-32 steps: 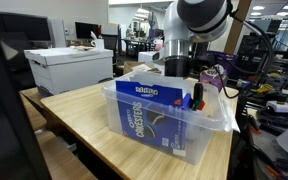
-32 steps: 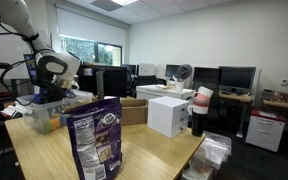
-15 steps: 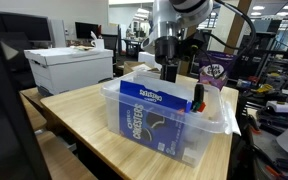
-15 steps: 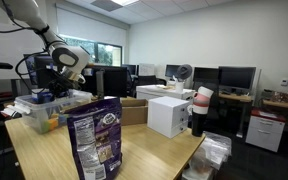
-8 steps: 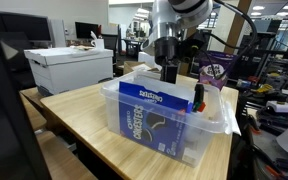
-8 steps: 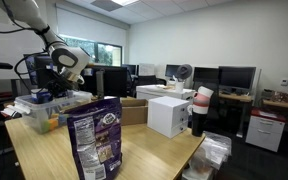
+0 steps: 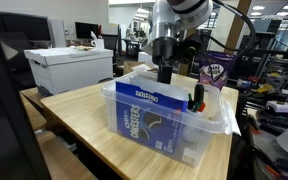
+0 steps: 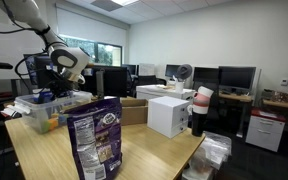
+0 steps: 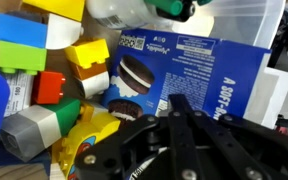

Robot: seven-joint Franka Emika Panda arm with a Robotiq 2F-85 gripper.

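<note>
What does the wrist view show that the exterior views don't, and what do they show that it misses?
Only the wrist view shows the loose pieces up close: a yellow block, a green block and a red block. Only the exterior views show the whole clear bin on the wooden table, the white box and the purple snack bag standing upright. Both show the blue cookie box with the jaws close to it; the wrist view shows them shut.

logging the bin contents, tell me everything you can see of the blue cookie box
The blue cardboard cookie box stands on edge inside the clear plastic bin, against its near wall. Its face bears white lettering and pictures of dark sandwich cookies with white filling. The shut claw hangs at its top edge; whether it pinches it is unclear.
</note>
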